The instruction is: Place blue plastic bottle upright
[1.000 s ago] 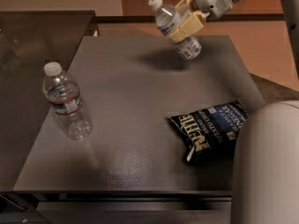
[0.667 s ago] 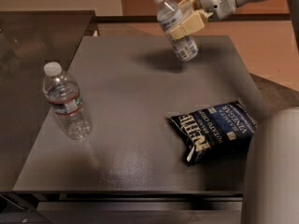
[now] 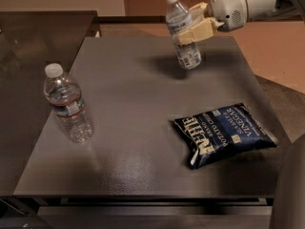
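Over the dark table (image 3: pixel 138 123), pincer (image 3: pixel 191 30) grips blue plastic bottle (image 3: pixel 189 56) (tilted).

Matt cream gripper (image 3: pixel 189 26) around glossy clear blue plastic bottle (image 3: pixel 188 56) — table (image 3: pixel 133 104) finely textured, faint sheen

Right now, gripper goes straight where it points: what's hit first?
Looks free: the gripper, shut on the blue plastic bottle, points left over the table; the larger bottle sits nearer the camera. Depth unclear.

cream gripper (image 3: pixel 189 30) on a white arm (image 3: pixel 243 1), over the far side of the dark grey speckled table (image 3: pixel 128 94), clasps the clear blue plastic bottle (image 3: pixel 177 14): white cap, bluish-white label. larger bottle (image 3: pixel 67 106): red-and-green band. chip bag (image 3: pixel 223 133): dark blue, white lettering.
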### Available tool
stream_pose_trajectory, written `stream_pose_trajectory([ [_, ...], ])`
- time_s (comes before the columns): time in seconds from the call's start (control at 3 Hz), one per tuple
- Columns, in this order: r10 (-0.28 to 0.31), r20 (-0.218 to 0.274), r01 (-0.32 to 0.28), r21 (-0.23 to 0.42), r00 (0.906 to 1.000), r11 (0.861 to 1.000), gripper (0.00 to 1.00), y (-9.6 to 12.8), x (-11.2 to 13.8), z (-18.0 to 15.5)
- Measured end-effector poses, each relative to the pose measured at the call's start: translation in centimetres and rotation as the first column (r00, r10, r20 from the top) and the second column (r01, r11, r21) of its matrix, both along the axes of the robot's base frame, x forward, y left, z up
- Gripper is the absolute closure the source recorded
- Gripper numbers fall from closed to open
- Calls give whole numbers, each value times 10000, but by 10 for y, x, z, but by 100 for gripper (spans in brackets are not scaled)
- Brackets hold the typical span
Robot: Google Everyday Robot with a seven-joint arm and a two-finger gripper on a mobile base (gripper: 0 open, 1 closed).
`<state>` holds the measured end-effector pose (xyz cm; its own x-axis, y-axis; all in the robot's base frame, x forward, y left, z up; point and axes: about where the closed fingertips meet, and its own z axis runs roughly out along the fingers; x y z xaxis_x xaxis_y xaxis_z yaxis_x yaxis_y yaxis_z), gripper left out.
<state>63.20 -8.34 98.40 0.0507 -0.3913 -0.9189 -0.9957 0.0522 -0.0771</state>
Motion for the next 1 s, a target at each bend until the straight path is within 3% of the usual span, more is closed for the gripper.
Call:
stream_pose_trajectory([
  [1.0, -336, -756, 435, 1323, 9966, 9903, 100, -11, 0, -27],
])
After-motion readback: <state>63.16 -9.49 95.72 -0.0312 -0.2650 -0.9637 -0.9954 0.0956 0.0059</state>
